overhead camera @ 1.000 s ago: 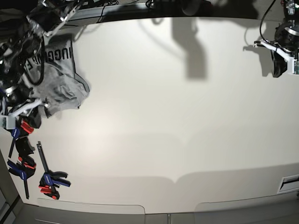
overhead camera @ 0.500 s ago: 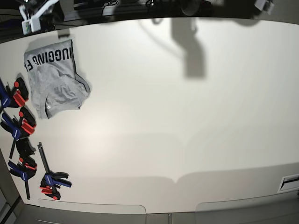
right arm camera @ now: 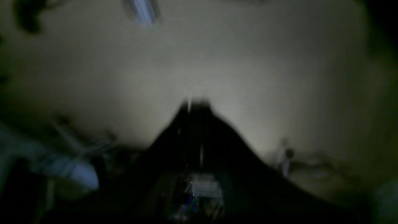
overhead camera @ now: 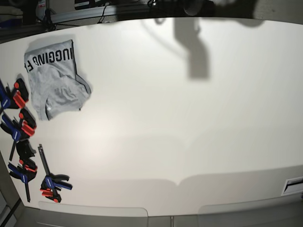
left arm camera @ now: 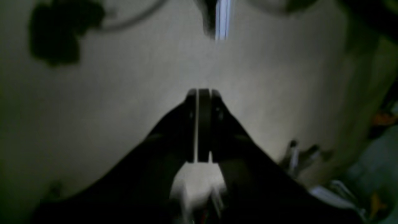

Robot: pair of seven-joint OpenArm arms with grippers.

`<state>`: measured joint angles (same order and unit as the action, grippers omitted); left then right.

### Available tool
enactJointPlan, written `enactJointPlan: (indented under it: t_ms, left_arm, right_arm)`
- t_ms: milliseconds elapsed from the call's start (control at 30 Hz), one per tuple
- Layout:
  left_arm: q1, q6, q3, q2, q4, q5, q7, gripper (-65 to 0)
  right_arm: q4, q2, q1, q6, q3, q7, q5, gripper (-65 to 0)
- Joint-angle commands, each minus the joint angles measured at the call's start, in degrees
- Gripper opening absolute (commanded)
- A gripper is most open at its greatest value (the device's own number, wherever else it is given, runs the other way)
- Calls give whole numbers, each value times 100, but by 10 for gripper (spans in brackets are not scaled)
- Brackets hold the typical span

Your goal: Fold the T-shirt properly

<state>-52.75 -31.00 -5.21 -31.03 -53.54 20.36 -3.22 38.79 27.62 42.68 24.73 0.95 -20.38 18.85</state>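
The light grey T-shirt [overhead camera: 53, 79] lies folded into a small bundle at the far left of the white table [overhead camera: 180, 118], black block lettering showing along its top. Neither arm shows in the base view. In the left wrist view my left gripper [left arm camera: 200, 93] is shut and empty, raised and pointing at a pale blurred surface. In the right wrist view my right gripper [right arm camera: 196, 102] is blurred; its jaws look closed together with nothing between them. The shirt shows in neither wrist view.
Several blue, red and black clamps [overhead camera: 21, 127] lie along the table's left edge, down to the front left corner [overhead camera: 52, 184]. Dark shadows fall on the table's far middle [overhead camera: 191, 47]. A rail and cables run behind the far edge [overhead camera: 94, 12].
Both arms have left the base view: the one over the shirt moved away to the top left, the other went off at the top right. The shirt stays put.
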Motion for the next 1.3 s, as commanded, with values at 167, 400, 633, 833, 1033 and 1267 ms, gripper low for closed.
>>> enactJointPlan:
  t_ms: [167,400,633,833,1033,1267]
  left_arm:
    - [2282,1338,-1290,1228,2933,-533,-737,-649]
    - [3633,2057,-1434,2074,3713,-533,-605,-649]
    - [3751,2052,-1434,2035,3659,-533,-562,-649]
    - [3751,2052,-1434,1996,3641,-533,-566,-649]
    - [3727,2052,-1434,1921,3578,-531,-1001,-649]
    - [3641,2052,-1434,1897,3539,-531,-3453,-649]
  right_arm:
    - [-2837,-673,-2218,-1351,-1847,2879,103,-650]
    - [-3104,-1510,-3550,-1878,-2704,2153,721,-650]
    - [-3104,-1539,-3788,-1919,-2717,1622,1676,-650]
    - [-3104,-1598,-3788,-1917,-2717,1580,1886,-650]
    - [-3104,-1606,-3773,-1921,-2717,1504,1884,-650]
    - [-3075,-1663,-3801,-1926,-2717,1517,1886,-650]
